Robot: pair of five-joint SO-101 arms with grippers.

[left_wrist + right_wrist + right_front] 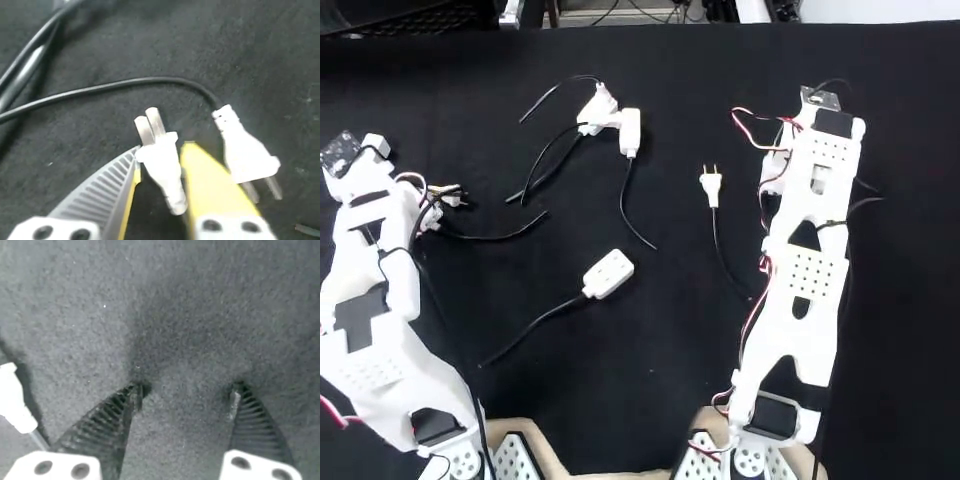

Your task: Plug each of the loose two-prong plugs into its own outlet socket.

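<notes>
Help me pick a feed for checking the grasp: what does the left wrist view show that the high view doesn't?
Left wrist view: left pincer closing on a plug, prongs pointing away; a second plug lying beside it. High view: lower outlet socket, upper outlet socket, a loose plug near the right arm. Both: black cloth and black cords.

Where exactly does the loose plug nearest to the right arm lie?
In the high view the plug lies on the black cloth right of centre, close beside the right arm, farther back than the lone white socket.
</notes>
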